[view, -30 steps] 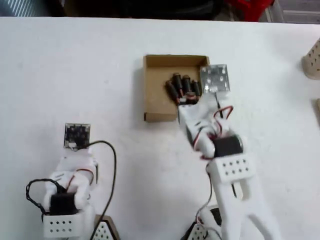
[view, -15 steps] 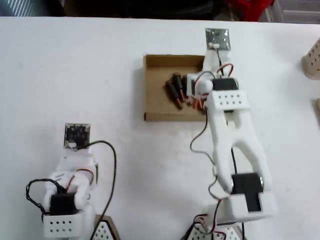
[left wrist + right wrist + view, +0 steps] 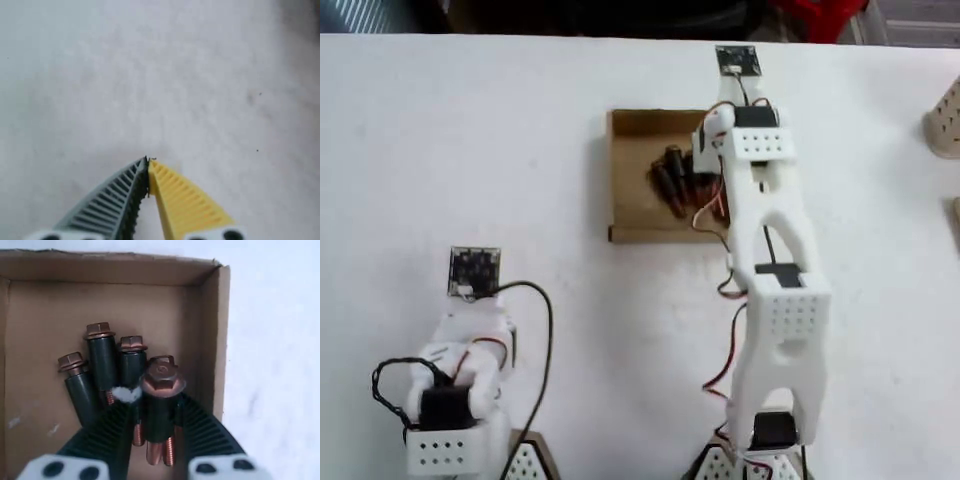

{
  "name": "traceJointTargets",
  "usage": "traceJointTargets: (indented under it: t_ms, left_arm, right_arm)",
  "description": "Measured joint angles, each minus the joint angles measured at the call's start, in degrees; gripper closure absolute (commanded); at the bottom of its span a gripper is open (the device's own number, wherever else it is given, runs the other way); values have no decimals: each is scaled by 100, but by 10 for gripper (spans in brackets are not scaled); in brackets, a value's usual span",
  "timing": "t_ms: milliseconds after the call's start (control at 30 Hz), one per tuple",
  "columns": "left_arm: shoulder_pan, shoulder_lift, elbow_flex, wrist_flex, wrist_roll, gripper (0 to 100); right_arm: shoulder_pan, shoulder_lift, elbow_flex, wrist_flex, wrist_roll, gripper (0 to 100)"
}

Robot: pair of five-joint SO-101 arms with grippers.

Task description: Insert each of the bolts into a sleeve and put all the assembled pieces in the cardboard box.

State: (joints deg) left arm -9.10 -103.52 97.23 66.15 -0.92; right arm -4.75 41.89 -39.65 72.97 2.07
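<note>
White tabletop (image 3: 520, 120) spreads beneath both arms, and on it, toward the far side, we see the cardboard box (image 3: 632, 128) lying open. Our right arm (image 3: 775, 300) stretches forward along the box's right wall, its wrist hanging over the inside. From that wrist we look straight down at the right gripper (image 3: 159, 412), whose dark ribbed fingers (image 3: 112, 427) are clamped on either side of a bolt-and-sleeve piece (image 3: 161, 390); its copper head points up at the camera and its threaded end shows below the black sleeve. Just beside it, four assembled pieces (image 3: 102, 365) lie side by side on the box floor, touching one another, heads toward the far wall. Our left arm (image 3: 455, 370) sits folded at the near left corner, well apart from the box. Its left gripper (image 3: 148, 164) hangs over bare table with the grey finger (image 3: 112, 200) and yellow finger (image 3: 182, 200) pressed together at the tips, gripping nothing.
</note>
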Motion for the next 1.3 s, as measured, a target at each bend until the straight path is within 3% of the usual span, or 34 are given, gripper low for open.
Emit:
traceJointTargets:
  t_ms: [233,533,900,1100,1300]
  left_arm:
    - [0,0,0,0,0,977]
    - [0,0,0,0,0,977]
    - [0,0,0,0,0,977]
    - [0,0,0,0,-18,977]
    - [0,0,0,0,-18,977]
  right_arm:
    - [88,1547,-2338,1011,18,971]
    - [-53,2462,-4281,1916,18,729]
    - [-44,2444,-5327,2558,44,782]
    - [176,1916,-5327,2567,44,994]
    - [360,1284,-5327,2585,44,980]
